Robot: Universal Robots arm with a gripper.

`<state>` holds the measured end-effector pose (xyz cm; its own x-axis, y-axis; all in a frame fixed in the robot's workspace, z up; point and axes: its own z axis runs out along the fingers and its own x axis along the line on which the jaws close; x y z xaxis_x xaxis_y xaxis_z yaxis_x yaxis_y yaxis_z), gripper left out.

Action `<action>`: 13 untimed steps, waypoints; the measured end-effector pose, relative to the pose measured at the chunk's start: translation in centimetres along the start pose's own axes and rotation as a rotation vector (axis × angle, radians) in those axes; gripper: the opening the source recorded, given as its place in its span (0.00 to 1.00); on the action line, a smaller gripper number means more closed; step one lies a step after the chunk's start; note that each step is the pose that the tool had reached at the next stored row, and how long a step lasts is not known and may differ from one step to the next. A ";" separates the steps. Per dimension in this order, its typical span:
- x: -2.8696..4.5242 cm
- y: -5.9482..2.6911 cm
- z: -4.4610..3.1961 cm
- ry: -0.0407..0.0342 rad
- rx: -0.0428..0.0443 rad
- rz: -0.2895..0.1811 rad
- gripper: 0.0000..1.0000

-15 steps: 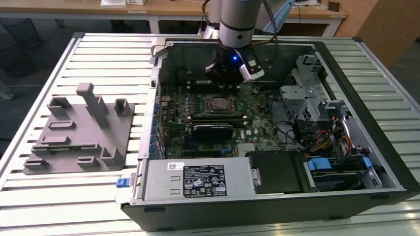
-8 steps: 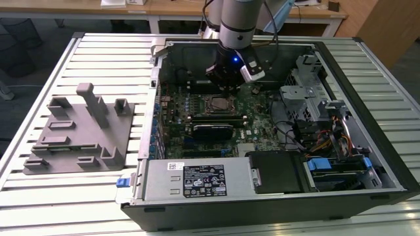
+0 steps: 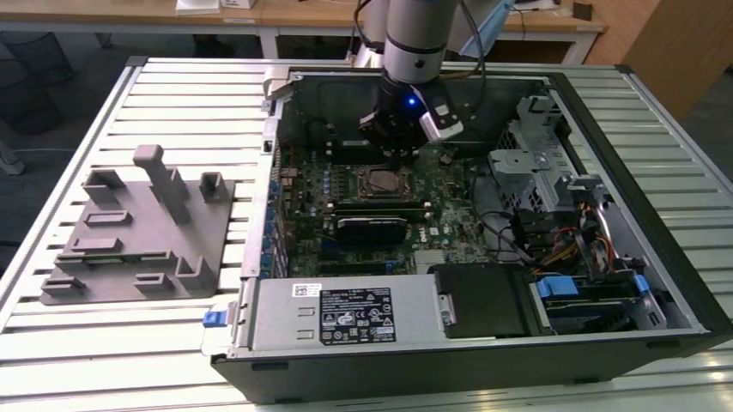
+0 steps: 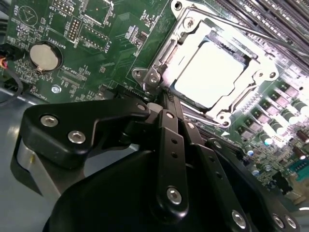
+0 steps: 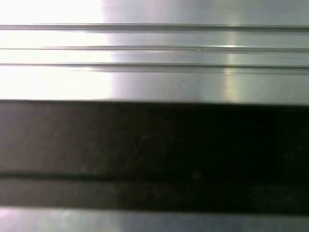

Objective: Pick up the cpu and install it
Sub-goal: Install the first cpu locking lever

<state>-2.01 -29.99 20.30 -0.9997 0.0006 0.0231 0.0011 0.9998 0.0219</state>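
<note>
Claw point(image 3: 397, 159) first: I see it hanging from the arm point(image 3: 413, 39) down inside the open computer case point(image 3: 641, 257), just above the green board point(image 3: 441, 215). In the second wrist view its black fingers point(image 4: 164, 125) come together at their tips, and I see no gap between them there. I see nothing held in them.

Right past the tips of the claw point(image 4: 161, 99) sits the cpu point(image 4: 210, 72). It is a flat square chip with a bright silvery top. It lies flat in the socket frame point(image 4: 193, 29), with the metal frame around its edges. In the exterior view the cpu point(image 3: 378, 181) is straight below the claw, very near it. I cannot tell if the tips touch the frame or stop just short.

Off to one side of the claw, on the board, I see a round coin battery point(image 4: 45, 56). A thin metal bar point(image 4: 251, 26) runs along the far side of the socket.

Well apart from the claw, outside the case, 1 grey tray point(image 3: 143, 236) with upright blocks lies on the slatted metal table point(image 3: 69, 335).

Close to the first wrist camera I see shiny metal slats point(image 5: 193, 58) and a dark band point(image 5: 154, 140).
</note>
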 end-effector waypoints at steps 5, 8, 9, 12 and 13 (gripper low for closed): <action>0.05 0.03 -0.35 0.0000 0.0000 0.000 0.11; 0.11 0.05 -0.44 -0.0003 -0.0002 0.000 0.11; 0.13 0.05 -0.45 -0.0006 -0.0002 0.000 0.11; 0.23 0.06 -0.51 -0.0031 0.0002 0.000 0.11; 0.27 0.07 -0.53 -0.0043 0.0001 0.000 0.11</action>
<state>-2.26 -29.93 20.84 -0.9998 0.0007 0.0188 0.0011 0.9998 0.0218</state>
